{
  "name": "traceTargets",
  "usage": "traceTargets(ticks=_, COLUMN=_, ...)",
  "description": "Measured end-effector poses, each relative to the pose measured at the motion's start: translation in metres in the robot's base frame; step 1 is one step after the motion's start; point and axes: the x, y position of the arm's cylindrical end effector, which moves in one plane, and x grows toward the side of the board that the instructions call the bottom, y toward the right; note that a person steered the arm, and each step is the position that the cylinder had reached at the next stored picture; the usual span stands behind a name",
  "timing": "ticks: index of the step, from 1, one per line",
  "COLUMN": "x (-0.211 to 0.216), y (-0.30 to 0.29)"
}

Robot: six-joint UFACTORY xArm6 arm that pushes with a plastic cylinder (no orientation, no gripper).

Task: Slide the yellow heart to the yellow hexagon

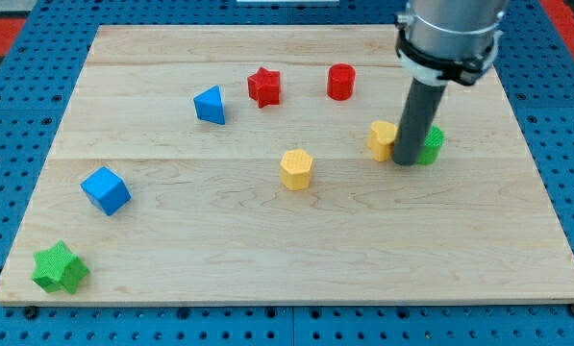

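Note:
The yellow heart (382,139) lies right of the board's middle, partly hidden by my rod. The yellow hexagon (296,169) sits near the middle, to the heart's lower left, with a gap between them. My tip (405,162) rests on the board right beside the heart's right edge, between it and a green block (432,144) that the rod partly hides.
A red star (263,86) and a red cylinder (340,83) sit near the view's top. A blue triangle (211,105) is at upper left, a blue cube (106,190) at left, a green star (59,268) at the bottom left corner. The wooden board (267,259) has edges all round.

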Motion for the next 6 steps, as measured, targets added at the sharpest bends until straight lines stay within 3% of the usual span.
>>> traceTargets(ticks=2, x=-0.023, y=0.07)
traceTargets(ticks=4, x=-0.032, y=0.012)
traceTargets(ticks=6, x=-0.032, y=-0.101)
